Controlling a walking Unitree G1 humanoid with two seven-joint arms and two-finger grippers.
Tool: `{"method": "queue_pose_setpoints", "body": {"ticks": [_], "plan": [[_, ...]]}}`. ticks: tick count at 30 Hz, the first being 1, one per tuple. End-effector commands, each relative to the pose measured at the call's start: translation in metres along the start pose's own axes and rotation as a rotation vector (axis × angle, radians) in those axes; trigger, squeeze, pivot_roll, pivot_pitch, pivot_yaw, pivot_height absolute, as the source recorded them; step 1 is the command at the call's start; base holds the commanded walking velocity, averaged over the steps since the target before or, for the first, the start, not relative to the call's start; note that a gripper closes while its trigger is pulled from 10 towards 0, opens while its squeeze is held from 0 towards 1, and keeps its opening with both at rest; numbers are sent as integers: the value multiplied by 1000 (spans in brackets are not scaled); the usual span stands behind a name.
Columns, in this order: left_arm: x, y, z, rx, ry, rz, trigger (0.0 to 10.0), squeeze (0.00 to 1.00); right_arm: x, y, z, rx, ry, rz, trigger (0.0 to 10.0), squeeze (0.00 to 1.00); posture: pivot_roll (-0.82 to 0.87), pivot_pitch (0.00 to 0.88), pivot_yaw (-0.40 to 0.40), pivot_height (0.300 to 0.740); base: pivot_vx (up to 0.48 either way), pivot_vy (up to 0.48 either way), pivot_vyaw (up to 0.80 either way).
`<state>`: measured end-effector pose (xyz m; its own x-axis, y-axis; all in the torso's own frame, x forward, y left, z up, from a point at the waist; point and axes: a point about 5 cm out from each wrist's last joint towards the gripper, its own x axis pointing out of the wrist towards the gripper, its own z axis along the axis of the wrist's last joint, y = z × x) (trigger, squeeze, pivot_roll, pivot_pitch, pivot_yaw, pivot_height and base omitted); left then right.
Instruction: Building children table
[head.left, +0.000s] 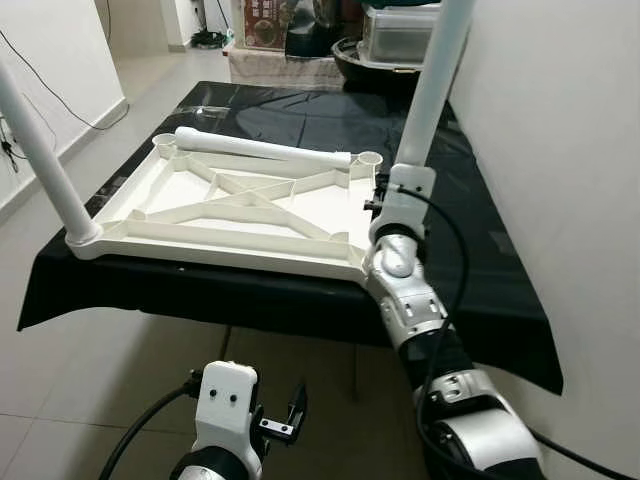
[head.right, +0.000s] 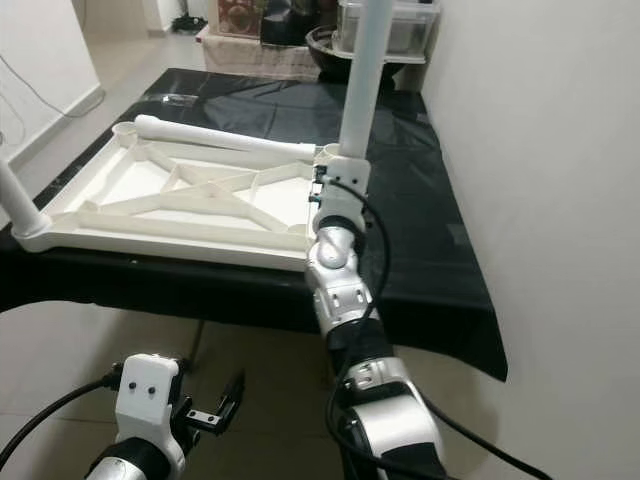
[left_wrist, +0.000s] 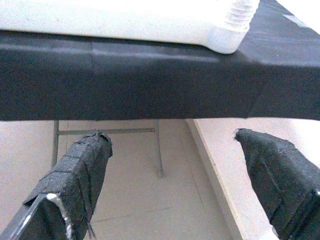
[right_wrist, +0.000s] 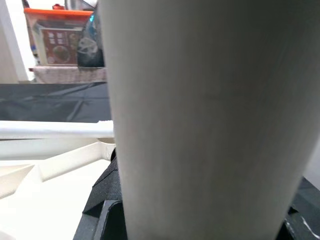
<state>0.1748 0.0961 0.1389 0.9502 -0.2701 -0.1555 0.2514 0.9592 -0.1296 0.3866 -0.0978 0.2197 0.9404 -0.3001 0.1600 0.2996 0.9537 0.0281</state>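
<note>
You have one upturned white plastic tabletop (head.left: 240, 205) with cross ribs, on one counter draped in black sheeting (head.left: 470, 250). Count three white cylindrical table legs: one standing in the near left corner (head.left: 40, 160), one held upright in the right tool (head.left: 432, 85), one lying loose across the far edge (head.left: 262, 148). Two round empty corner sockets show at the far side (head.left: 164, 142) (head.left: 369, 159). You have two tools: the left tool (head.left: 280, 420) in front of the counter's near edge, the right tool (head.left: 390, 195) at the upright leg. One clear lidded storage box (head.left: 400, 30) sits behind
</note>
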Motion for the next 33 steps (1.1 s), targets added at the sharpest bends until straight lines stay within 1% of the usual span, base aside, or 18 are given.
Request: {"method": "queue_pose_setpoints", "body": {"ticks": [1,7,11,12,13,14,15,17,18,19,21,22,24,25,29,31,32,33], "plan": [[2,0,-3,-1,8,1,10000,0,-4,-11,-37,-69,159,-47,10000,0,61,102,-54,740,0,0,0],[2,0,-3,2,3,2,10000,0,-5,-12,-41,-83,201,-52,10000,0,61,93,-58,740,0,0,0],[3,1,-4,4,1,2,10000,0,-3,-9,-40,-23,241,-7,10000,0,59,83,-57,740,0,0,0],[4,1,-4,8,-2,1,10000,0,-2,-4,-37,58,256,69,10000,0,58,77,-57,740,0,0,0],[4,1,-4,8,-2,1,10000,0,-2,-4,-37,58,256,69,10000,0,58,77,-57,740,0,0,0],[6,1,-4,11,-6,-1,10000,0,1,1,-26,120,207,168,10000,0,60,71,-58,740,0,0,0],[6,1,-4,11,-6,-1,10000,0,1,1,-26,120,207,168,10000,0,60,71,-58,740,0,0,0],[10,3,-3,8,-16,-1,10000,0,8,4,-1,222,115,294,10000,0,58,55,-55,740,0,0,0],[12,3,-2,-2,-20,-1,10000,0,13,2,16,250,50,329,10000,0,56,47,-56,740,0,0,0],[12,3,-2,-2,-20,-1,10000,0,13,2,16,250,50,329,10000,0,56,47,-56,740,0,0,0],[15,5,-2,-6,-24,0,10000,0,18,-2,39,284,-46,361,10000,0,56,36,-57,740,0,0,0],[17,7,1,10,-42,4,10000,1000,19,-5,54,326,-106,400,10000,0,54,27,-56,740,0,0,0],[20,8,3,25,-56,6,10000,1000,18,-6,65,361,-146,436,10000,0,53,20,-54,740,0,0,0],[27,10,10,90,-88,9,10000,1000,11,-4,77,416,-182,548,10000,0,50,8,-51,740,0,0,0],[29,11,13,114,-102,11,10000,1000,8,-3,79,430,-184,596,10000,0,50,8,-51,740,0,0,0],[34,14,16,157,-104,21,10000,1000,2,0,76,432,-182,664,10000,0,48,0,-47,740,0,0,0],[41,17,19,218,-105,31,10000,1000,-10,5,67,425,-153,766,10000,0,46,0,-44,740,0,0,0],[41,17,19,218,-105,31,10000,1000,-10,5,67,425,-153,766,10000,0,46,0,-44,740,0,0,0]]}}
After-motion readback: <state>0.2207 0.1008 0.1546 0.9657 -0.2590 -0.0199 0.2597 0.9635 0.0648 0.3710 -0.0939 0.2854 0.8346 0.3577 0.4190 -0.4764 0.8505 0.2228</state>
